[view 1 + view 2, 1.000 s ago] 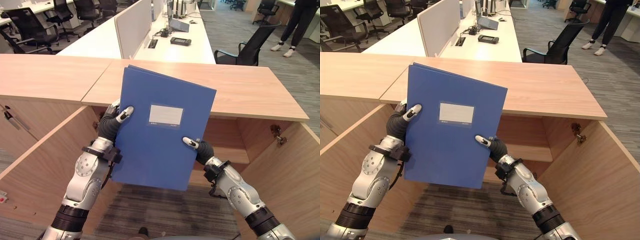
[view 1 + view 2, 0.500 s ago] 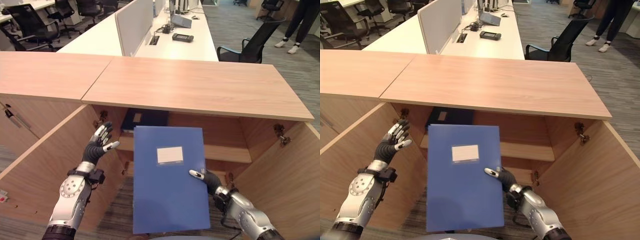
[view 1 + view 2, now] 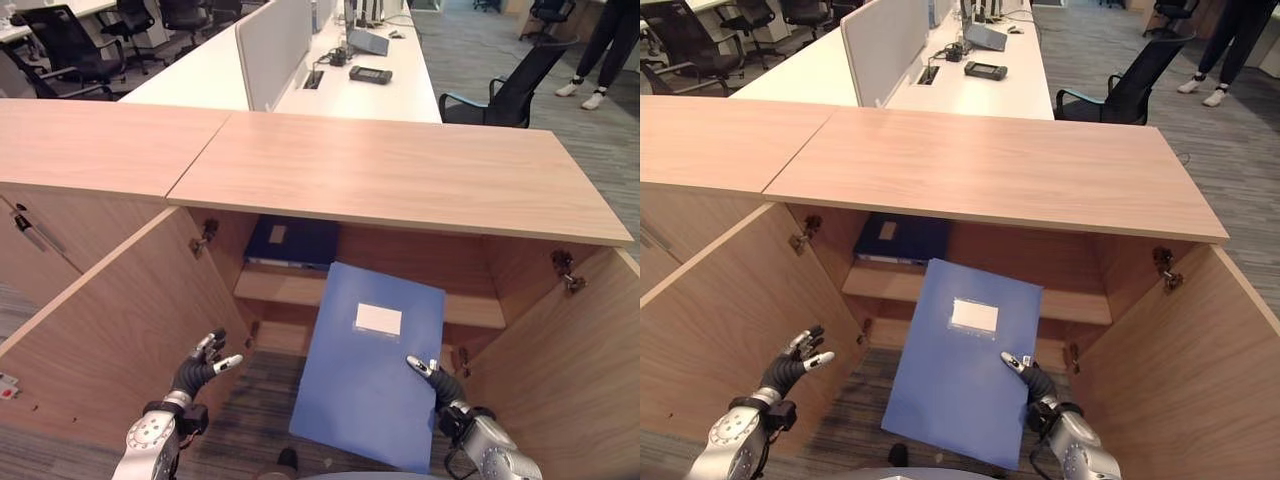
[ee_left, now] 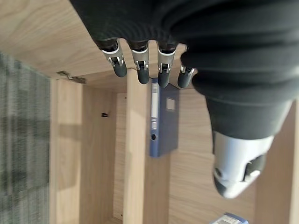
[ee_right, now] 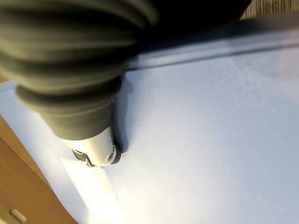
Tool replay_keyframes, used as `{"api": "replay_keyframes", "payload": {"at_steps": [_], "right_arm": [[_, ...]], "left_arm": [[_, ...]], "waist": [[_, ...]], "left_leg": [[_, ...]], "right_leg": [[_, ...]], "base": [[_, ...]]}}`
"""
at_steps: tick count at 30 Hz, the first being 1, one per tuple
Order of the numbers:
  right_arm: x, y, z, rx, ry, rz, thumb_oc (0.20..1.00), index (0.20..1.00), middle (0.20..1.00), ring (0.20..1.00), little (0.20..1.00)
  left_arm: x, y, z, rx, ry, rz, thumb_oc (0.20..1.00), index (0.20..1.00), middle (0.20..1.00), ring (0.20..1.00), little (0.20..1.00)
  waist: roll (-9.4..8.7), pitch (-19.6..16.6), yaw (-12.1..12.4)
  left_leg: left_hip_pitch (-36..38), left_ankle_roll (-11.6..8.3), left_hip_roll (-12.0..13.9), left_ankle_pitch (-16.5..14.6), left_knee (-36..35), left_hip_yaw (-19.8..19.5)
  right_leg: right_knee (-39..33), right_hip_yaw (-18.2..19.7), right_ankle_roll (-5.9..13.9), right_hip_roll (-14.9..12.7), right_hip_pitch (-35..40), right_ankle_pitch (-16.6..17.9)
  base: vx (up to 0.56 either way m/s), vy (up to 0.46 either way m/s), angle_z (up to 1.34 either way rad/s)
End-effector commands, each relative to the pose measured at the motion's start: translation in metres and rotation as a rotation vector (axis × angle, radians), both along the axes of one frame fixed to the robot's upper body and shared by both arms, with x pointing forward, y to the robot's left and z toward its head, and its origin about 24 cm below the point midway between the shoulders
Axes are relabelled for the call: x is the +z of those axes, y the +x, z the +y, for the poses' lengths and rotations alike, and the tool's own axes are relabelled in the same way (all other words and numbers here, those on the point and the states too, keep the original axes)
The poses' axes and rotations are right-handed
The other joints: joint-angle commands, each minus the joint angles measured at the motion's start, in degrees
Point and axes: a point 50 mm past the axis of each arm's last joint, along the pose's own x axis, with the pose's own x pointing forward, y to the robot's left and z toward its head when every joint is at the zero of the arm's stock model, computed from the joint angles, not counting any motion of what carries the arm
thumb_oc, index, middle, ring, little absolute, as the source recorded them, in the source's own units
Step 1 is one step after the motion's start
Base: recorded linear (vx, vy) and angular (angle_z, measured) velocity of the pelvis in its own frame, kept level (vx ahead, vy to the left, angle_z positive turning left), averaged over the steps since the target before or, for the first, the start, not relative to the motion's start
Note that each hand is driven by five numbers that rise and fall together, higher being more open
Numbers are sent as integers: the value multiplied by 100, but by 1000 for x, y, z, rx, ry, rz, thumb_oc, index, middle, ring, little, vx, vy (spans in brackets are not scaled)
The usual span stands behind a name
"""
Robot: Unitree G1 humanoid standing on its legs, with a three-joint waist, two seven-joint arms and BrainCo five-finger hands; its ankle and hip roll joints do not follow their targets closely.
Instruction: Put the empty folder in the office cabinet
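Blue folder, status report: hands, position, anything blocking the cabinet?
Right hand pinching blue folder, tilted before open cabinet. Left hand open, off it. Dark binder on upper shelf; lower space looks free.

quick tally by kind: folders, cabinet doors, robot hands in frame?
Folders: 2, light blue folder held by the right hand, dark blue binder on the shelf
Open cabinet doors: 2, left door, right door
Hands: 2, left hand, right hand
Total: 6

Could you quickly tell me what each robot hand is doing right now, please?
Left robot hand: open, holding nothing.
Right robot hand: shut on the blue folder.
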Motion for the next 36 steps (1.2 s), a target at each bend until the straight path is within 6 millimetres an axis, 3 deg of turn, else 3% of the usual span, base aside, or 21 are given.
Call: {"api": "replay_keyframes", "payload": {"at_steps": [1,5,8,15,16,18,21,24,26,28,32,36], "right_arm": [[32,42,-12,-174,44,-212,200,200,200,200,200],[32,45,-15,-268,74,-211,200,200,200,200,200],[31,53,-20,-387,91,-198,200,200,200,200,200],[33,64,-34,-575,112,-180,200,200,200,200,200],[35,67,-40,-664,146,-185,200,200,200,200,200],[38,70,-46,-738,165,-195,200,200,200,200,200],[44,70,-60,-855,193,-218,200,200,200,200,200],[49,72,-70,-937,209,-226,200,200,200,200,200],[54,75,-75,-967,207,-236,200,200,200,200,200],[62,83,-74,-970,217,-260,200,200,200,200,200],[72,100,-68,-969,252,-284,200,200,200,200,200],[77,115,-61,-990,291,-269,200,200,200,200,200]], "left_arm": [[6,21,-4,-59,46,-49,1000,1000,1000,1000,1000],[-9,11,-8,-60,50,30,1000,1000,1000,1000,1000],[-32,-3,-16,-37,46,150,1000,1000,1000,1000,1000],[-50,-17,-21,23,46,249,1000,1000,1000,1000,1000],[-54,-21,-21,77,27,271,1000,1000,1000,1000,1000],[-53,-18,-22,119,-2,260,1000,1000,1000,1000,1000],[-51,-10,-24,169,-39,234,1000,1000,1000,1000,1000],[-50,-9,-23,217,-56,220,1000,1000,1000,1000,1000],[-51,-10,-23,236,-66,226,1000,1000,1000,1000,1000],[-52,-10,-26,242,-73,229,1000,1000,1000,1000,1000],[-52,-8,-28,248,-70,226,1000,1000,1000,1000,1000],[-56,-14,-27,262,-65,248,1000,1000,1000,1000,1000]], "waist": [[115,100,24],[152,97,23],[227,102,26],[337,79,51],[365,83,63],[387,187,108],[320,463,128],[313,535,112],[346,520,166],[364,519,319],[382,551,557],[356,561,900]], "left_leg": [[219,-346,527,-458,116,273],[200,-358,544,-435,116,240],[133,-401,587,-370,116,174],[120,-497,716,-310,116,110],[157,-529,796,-262,116,94],[62,-594,876,-244,410,69],[-618,-712,829,-160,1471,78],[-1078,-681,821,-66,2071,218],[-1265,-573,694,-181,1873,308],[-1527,-461,383,-7,1528,171],[-1938,-462,67,271,752,-4],[-2314,-482,-32,498,329,-50]], "right_leg": [[149,-151,232,-84,-135,-370],[165,-170,205,-51,-132,-402],[167,-222,155,12,-143,-452],[102,-257,46,193,-77,-557],[91,-213,6,263,-64,-608],[119,-182,-64,313,-25,-675],[167,-297,-210,266,67,-742],[191,-446,-292,260,185,-845],[162,-499,-285,262,271,-882],[116,-452,-268,307,328,-936],[35,-285,-268,379,417,-1080],[5,113,-234,452,613,-1332]], "base": [[0,0,0],[8,-38,1],[-11,-63,3],[23,-70,11],[28,-78,7],[-8,-102,4],[-74,-97,21],[33,-54,56],[126,5,39],[152,21,15],[168,13,14],[297,65,-34]]}}
